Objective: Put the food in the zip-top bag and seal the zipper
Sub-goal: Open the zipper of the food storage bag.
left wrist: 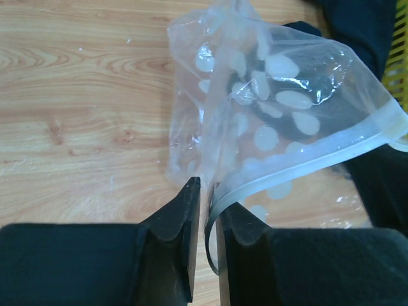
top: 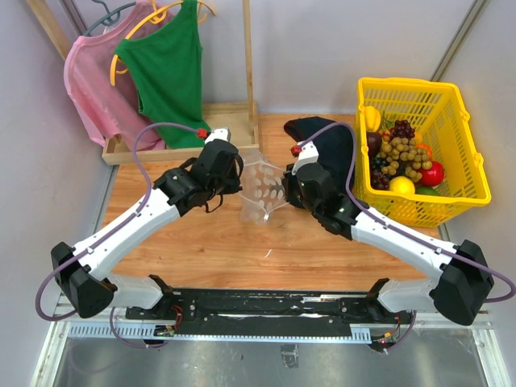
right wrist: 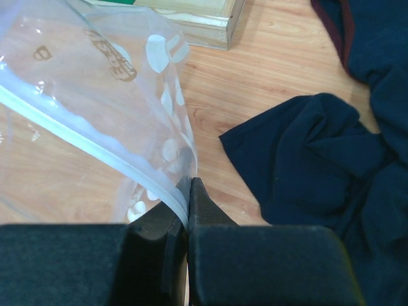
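- Right gripper point(right wrist: 190, 185): jaws pressed together, pinching the zipper point(right wrist: 95, 151) at one end of the mouth edge
- Left gripper point(left wrist: 208, 194): jaws a narrow slit apart; the other end of the zipper point(left wrist: 306, 167) runs down into the slit and lies against one finger point(left wrist: 233, 220); whether it is gripped cannot be told
- Zip-top bag point(top: 262, 189): 1, clear with white dots, hanging between the two grippers over the middle of the table point(top: 201, 242); lower end hanging free above the wood
- Dots overlap through both walls of the bag point(left wrist: 268, 83), so no count is possible; lettering on the film point(right wrist: 95, 76) unreadable
- Top view: both sets of fingertips hidden under the wrist housings
- Navy cloth point(top: 330, 141): 1, bunched just behind the right wrist, partly covered by the arm; cut off at the frame edge in the right wrist view point(right wrist: 331, 146)
- Yellow basket point(top: 403, 83): 1, at the right edge of the table, well apart from the bag
- Food all inside the basket: longan cluster point(top: 403, 153), lemon point(top: 401, 185), banana point(top: 371, 118), apple point(top: 434, 173), grapes point(top: 401, 129), 1 each made out; further pieces stacked beneath, hard to identify
- Wooden rack base point(top: 234, 113) behind the left gripper; 2 garments on hangers, pink point(top: 89, 81) and green point(top: 165, 76)
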Controlling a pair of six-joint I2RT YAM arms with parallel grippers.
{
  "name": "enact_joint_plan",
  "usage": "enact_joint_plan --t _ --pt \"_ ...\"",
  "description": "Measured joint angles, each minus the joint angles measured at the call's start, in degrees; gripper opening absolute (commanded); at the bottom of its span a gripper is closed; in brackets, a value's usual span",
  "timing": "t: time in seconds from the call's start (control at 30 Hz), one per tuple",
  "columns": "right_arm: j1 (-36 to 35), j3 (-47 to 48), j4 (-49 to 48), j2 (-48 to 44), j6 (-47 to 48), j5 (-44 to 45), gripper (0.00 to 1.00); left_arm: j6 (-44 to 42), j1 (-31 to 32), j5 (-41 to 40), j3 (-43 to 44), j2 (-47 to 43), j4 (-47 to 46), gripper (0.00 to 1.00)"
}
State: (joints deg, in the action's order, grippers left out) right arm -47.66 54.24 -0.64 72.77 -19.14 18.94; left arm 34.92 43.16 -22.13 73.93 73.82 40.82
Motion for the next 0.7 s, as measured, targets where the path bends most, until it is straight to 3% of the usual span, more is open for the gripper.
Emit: enact_joint_plan --t 0.23,0.47,0.6,0.7 --pt "0.1 -3.0 -2.7 -0.8 -7.4 0.2 0.01 2.3 0.3 2.5 -1.4 1.0 -5.7 0.36" --pt "0.1 -5.1 -5.8 -2.1 -11.3 1.5 0.01 5.4 2.4 3.3 -3.6 3.2 -8.6 0.36" --pt "0.1 -5.9 -7.0 -2.5 -12.6 2.4 0.01 7.0 3.0 3.4 -5.3 3.8 -9.1 0.28" --pt "0.2 -6.6 -7.3 -2.8 -13.3 3.1 0.01 7.4 3.2 3.2 -5.5 3.9 -9.2 0.09"
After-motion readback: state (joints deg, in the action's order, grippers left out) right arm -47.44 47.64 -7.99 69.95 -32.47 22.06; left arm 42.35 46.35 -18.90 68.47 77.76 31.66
